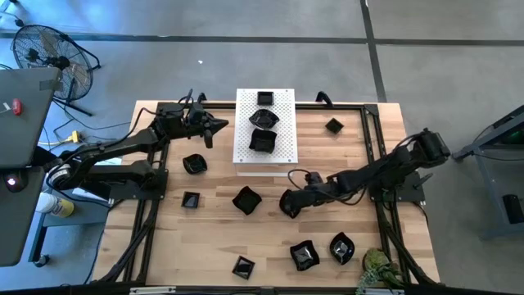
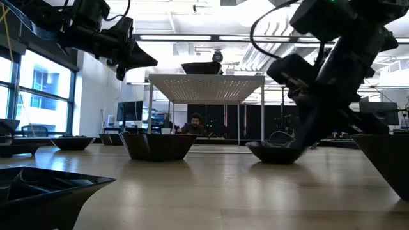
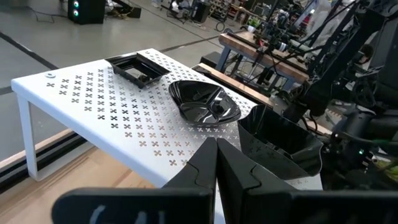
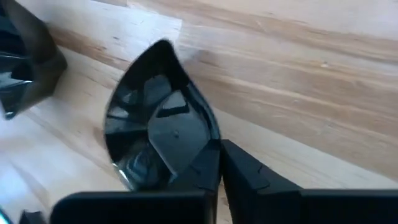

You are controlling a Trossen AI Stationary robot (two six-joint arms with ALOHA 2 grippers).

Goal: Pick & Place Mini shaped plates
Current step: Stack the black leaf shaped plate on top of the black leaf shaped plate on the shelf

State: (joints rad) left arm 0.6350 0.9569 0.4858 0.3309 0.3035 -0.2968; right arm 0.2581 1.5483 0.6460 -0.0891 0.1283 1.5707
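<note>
Several mini shaped plates, small glossy black dishes, lie scattered on the wooden table, among them one (image 1: pixel 246 199) at the middle and two (image 1: pixel 304 255) (image 1: pixel 342 247) near the front. Three more (image 1: pixel 264 119) sit on the white perforated board (image 1: pixel 282 152) at the far middle. My right gripper (image 1: pixel 291 201) is down at the table's middle, shut on a wavy-edged plate (image 4: pixel 158 121). My left gripper (image 1: pixel 223 125) hovers shut beside the board's left edge, holding nothing. My right gripper pinches the plate's rim (image 4: pixel 208 144) on the side facing the table's right, one finger inside the dish and one outside. The fingers slant down from the table's right. In the low view the plate's base (image 2: pixel 275 153) rests on the table.
A single plate (image 1: pixel 333 125) lies at the far right, two (image 1: pixel 195 164) (image 1: pixel 191 199) at the left and one (image 1: pixel 243 266) at the front edge. Black frame rails (image 1: pixel 372 147) run along the table's sides. A green object (image 1: pixel 378 266) sits at the near right corner.
</note>
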